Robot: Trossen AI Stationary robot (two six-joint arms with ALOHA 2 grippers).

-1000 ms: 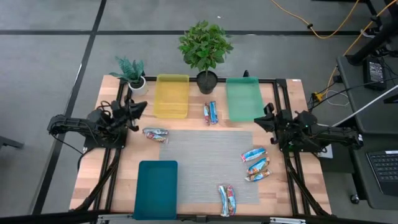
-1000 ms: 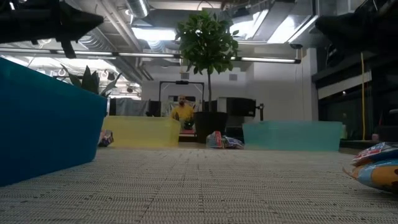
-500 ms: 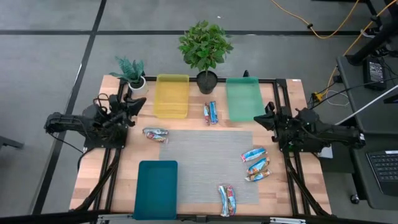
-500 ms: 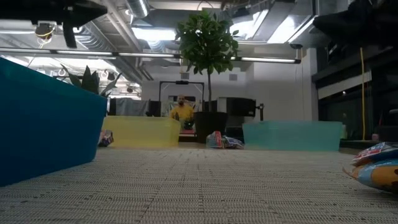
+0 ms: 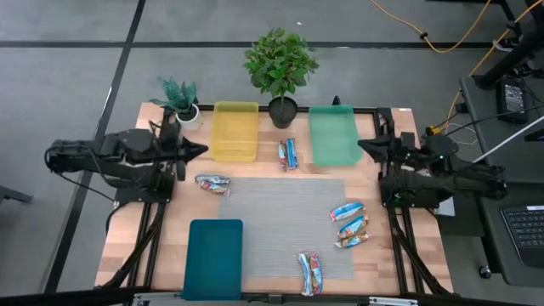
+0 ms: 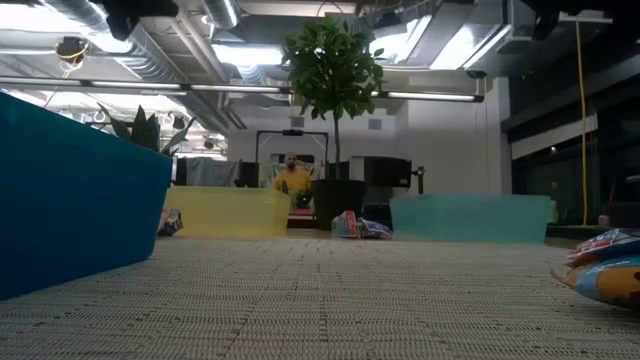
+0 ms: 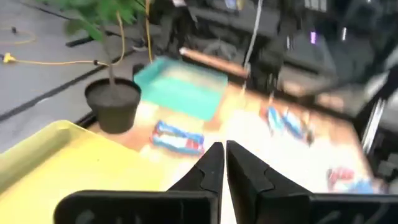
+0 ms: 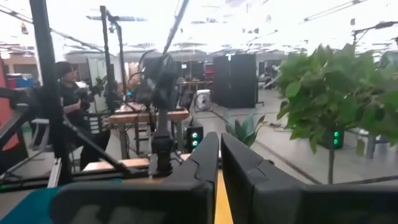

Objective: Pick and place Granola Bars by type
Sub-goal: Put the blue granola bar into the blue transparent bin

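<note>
table (image 5: 136, 223): wooden top, grey mat (image 5: 280, 223) over its middle, reaching the near edge. likely the sorting ground.

left arm (image 5: 102, 161) at the left edge, right arm (image 5: 450, 174) at the right edge, both raised off the top and pointing inward. left gripper (image 5: 197, 150) hangs beside the yellow tray (image 5: 235, 129), fingers pressed together, nothing in them; the left wrist view shows the two tips nearly touching. right gripper (image 5: 367, 145) sits by the green tray's (image 5: 333, 134) outer side, jaws likewise closed and empty. reads as a start pose, no pick begun.

three trays ring the mat, presumably one per bar type: yellow and green along the far edge, teal tray (image 5: 213, 257) at the near-left corner. all look empty.

big potted plant (image 5: 281, 72) at the far edge between yellow and green trays; small plant (image 5: 180, 100) at the far-left corner.

granola bars (image 5: 289, 154), in loose clusters: a pair at the far edge between the two far trays; two (image 5: 212, 184) off the mat's far-left corner, nearest the left gripper; three (image 5: 349, 223) on the mat's right side, near the right arm; two (image 5: 311, 272) at the mat's near edge. none sorted yet.
</note>
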